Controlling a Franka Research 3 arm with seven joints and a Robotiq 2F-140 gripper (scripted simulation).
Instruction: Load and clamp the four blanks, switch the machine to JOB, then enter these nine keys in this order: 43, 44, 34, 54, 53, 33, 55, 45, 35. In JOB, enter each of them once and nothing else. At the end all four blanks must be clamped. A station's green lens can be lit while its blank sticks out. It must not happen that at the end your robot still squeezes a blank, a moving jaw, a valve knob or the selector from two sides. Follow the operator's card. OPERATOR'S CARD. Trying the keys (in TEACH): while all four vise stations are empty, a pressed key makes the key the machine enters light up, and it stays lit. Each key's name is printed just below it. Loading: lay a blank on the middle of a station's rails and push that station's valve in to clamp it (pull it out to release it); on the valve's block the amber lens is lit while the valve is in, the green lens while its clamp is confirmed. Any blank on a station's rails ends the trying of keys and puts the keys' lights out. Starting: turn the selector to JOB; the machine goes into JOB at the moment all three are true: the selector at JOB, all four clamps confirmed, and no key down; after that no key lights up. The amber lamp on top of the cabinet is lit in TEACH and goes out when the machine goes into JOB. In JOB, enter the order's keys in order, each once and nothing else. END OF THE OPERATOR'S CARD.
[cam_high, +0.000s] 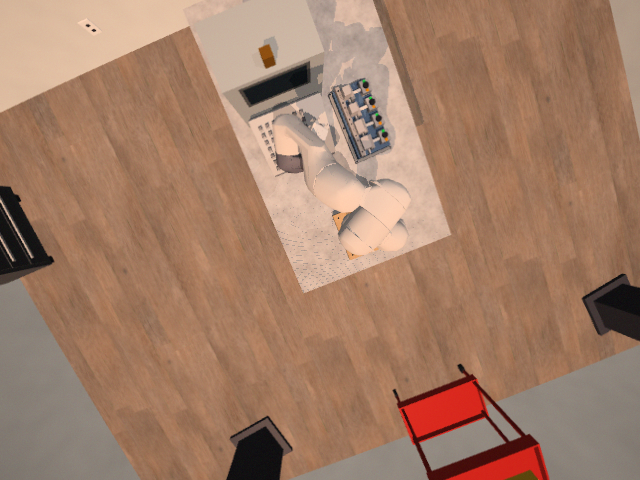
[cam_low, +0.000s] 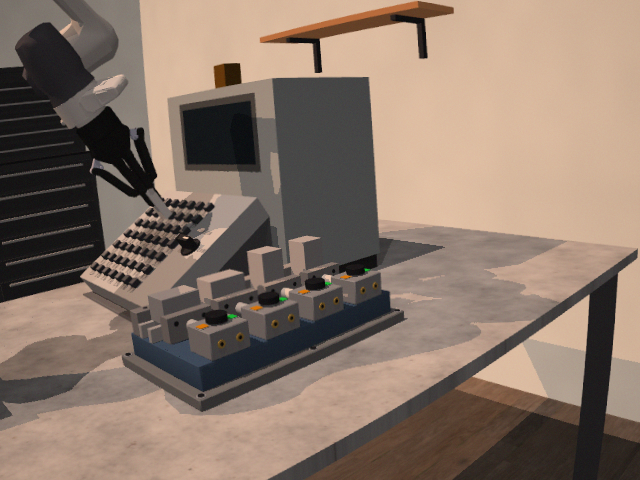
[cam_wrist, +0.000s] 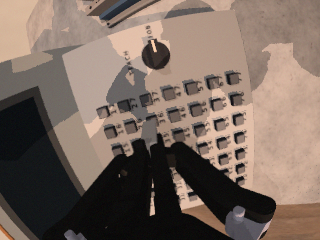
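Note:
My gripper (cam_low: 164, 210) (cam_wrist: 151, 130) is shut and empty, its tips over the upper middle keys of the sloped keypad (cam_low: 235, 209) (cam_wrist: 205, 37); whether they touch a key is hidden. The selector (cam_low: 188, 244) (cam_wrist: 156, 55) points to JOB. No visible key is lit. The cabinet lamp (cam_high: 266, 55) (cam_low: 227, 75) looks dark amber, unlit. Four grey blanks sit in the vise stations: the nearer two (cam_low: 173, 303) (cam_low: 221, 284) look low and wide, the farther two (cam_low: 265, 264) (cam_low: 305, 254) tall and narrow. Amber and green lenses are lit on all four valve blocks.
The grey cabinet (cam_high: 258, 31) (cam_low: 325, 170) with its dark screen (cam_low: 219, 135) (cam_wrist: 25, 165) stands behind the keypad. The blue vise base (cam_low: 165, 361) lies beside the keypad. A wall shelf (cam_low: 356, 23) hangs above. The arm covers part of the keypad in the top view.

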